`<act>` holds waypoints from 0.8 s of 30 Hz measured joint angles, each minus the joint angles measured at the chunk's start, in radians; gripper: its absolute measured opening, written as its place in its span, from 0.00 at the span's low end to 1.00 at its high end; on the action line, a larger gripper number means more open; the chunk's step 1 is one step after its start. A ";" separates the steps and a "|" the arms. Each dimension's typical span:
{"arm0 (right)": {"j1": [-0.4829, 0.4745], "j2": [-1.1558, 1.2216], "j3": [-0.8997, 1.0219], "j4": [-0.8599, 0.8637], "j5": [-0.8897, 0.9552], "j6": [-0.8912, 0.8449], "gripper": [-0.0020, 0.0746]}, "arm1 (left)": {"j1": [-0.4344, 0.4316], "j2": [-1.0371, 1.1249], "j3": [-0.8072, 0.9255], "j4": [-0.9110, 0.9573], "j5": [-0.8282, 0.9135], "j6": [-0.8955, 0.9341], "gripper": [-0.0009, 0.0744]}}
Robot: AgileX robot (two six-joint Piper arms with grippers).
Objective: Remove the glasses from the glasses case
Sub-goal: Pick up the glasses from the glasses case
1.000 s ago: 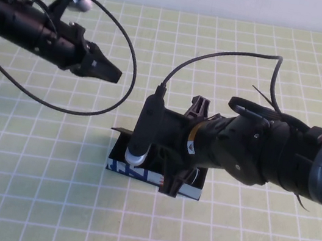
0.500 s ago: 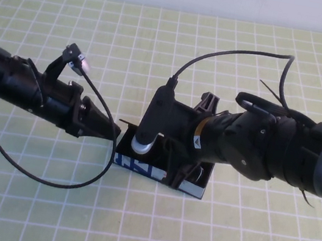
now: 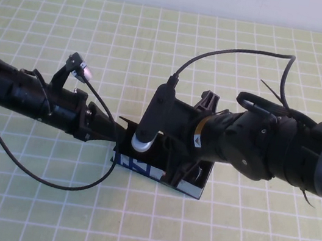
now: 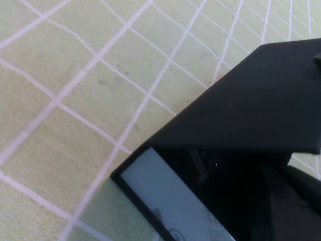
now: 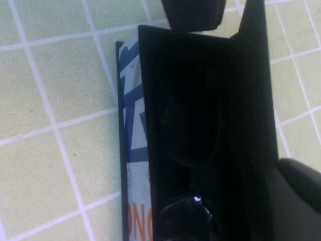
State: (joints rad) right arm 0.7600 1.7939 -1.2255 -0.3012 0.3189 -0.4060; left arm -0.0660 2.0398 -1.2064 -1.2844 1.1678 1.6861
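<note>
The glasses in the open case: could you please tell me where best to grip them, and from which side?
Probably the frame's upper edge, from straight above: the glasses lie sunk between the glasses case walls. Right gripper, shut, sits over the case; left gripper is at its left end.

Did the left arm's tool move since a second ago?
Yes. The left tool came down and toward the robot, from above the table squares to the glasses case left end.

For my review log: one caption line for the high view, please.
Both arms meet at the open glasses case on the checked mat: left tool at its left end, right tool shut above it.
</note>
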 joint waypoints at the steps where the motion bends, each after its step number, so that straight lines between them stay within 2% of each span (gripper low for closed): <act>1: 0.000 0.000 0.000 0.000 -0.002 0.000 0.02 | 0.000 0.008 0.000 -0.004 0.000 0.002 0.01; 10: 0.000 0.000 0.000 0.051 -0.002 0.002 0.03 | 0.000 0.061 0.000 -0.034 0.002 0.012 0.01; 12: 0.000 -0.004 0.000 0.072 0.001 0.002 0.08 | 0.000 0.061 0.000 -0.034 0.002 0.013 0.01; 16: 0.000 -0.045 0.000 0.147 0.021 0.034 0.23 | 0.000 0.061 0.000 -0.034 0.002 0.013 0.01; 18: 0.000 -0.076 -0.004 0.209 0.060 0.061 0.27 | 0.000 0.061 0.000 -0.035 0.002 0.013 0.01; 21: 0.000 -0.108 -0.026 0.350 0.145 0.077 0.25 | 0.000 0.061 0.000 -0.035 0.002 0.013 0.01; 24: 0.000 -0.116 -0.044 0.491 0.248 0.083 0.13 | 0.000 0.061 0.000 -0.035 0.002 0.013 0.01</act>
State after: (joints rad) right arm 0.7600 1.6779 -1.2697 0.1895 0.5666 -0.3229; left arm -0.0660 2.1011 -1.2064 -1.3190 1.1701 1.6991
